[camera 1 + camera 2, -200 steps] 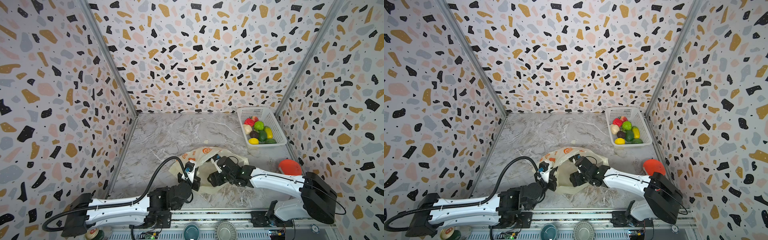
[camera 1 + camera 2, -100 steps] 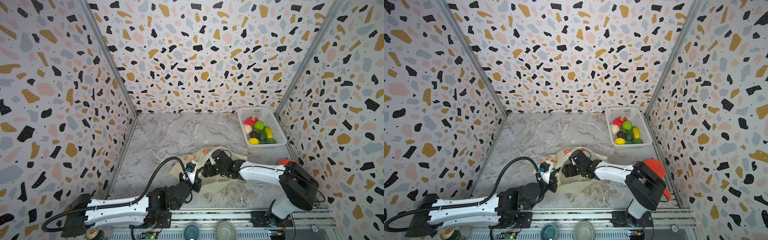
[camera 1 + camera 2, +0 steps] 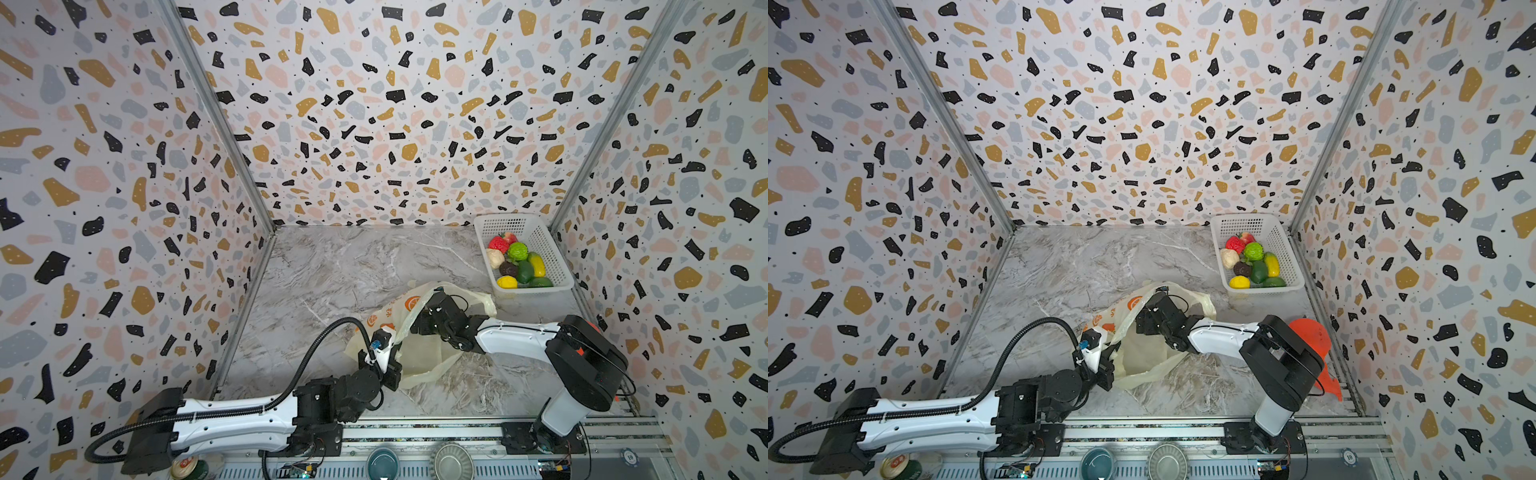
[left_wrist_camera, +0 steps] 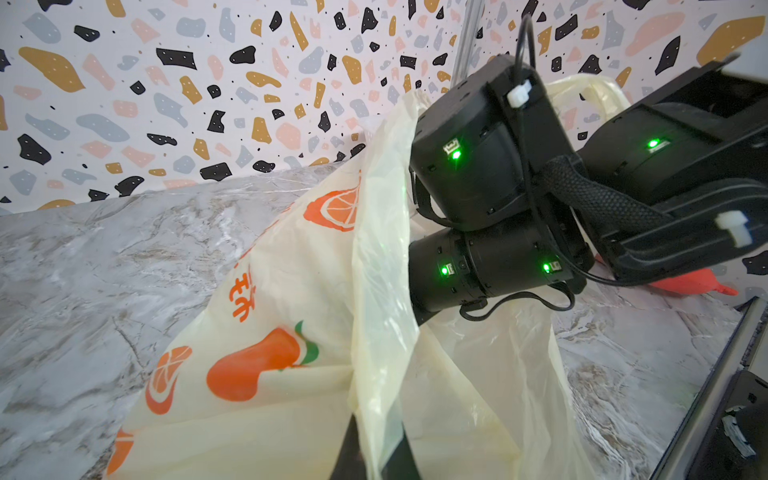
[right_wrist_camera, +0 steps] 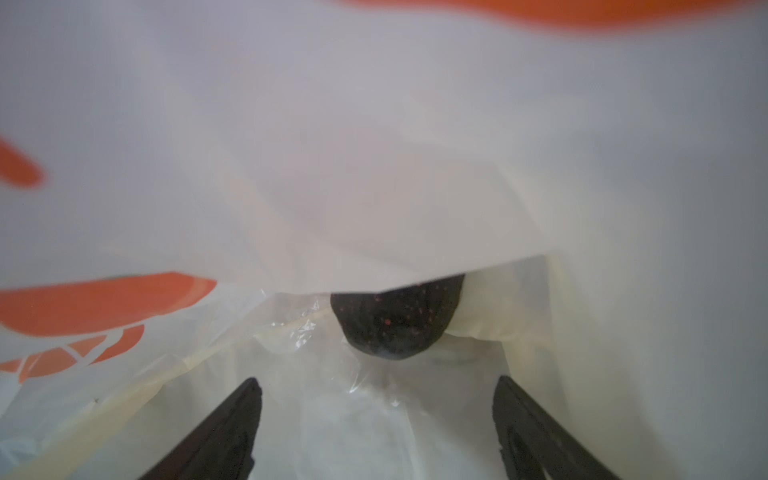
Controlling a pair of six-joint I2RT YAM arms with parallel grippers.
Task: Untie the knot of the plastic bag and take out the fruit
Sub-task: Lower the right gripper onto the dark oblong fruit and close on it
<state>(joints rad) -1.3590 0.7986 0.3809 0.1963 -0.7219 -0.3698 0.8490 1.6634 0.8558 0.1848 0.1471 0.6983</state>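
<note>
Right wrist view: your right claw [image 5: 376,382] sits inside the plastic bag [image 5: 374,166], jaws spread wide, dark fruit [image 5: 395,320] just ahead; your left claw [image 4: 376,453], arm stretched low, clamps the bag's rim.

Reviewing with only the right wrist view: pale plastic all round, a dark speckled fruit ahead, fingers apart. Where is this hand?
Observer: In both top views the right hand is inside the open mouth of the plastic bag; only its wrist shows at the opening.
Operator: Is anything holding that mouth open?
Observer: Yes. The left hand is shut on the bag's edge and holds it raised.
Operator: Anything else nearby?
Observer: A white basket with fruits in it stands at the far right corner, apart from the bag.
</note>
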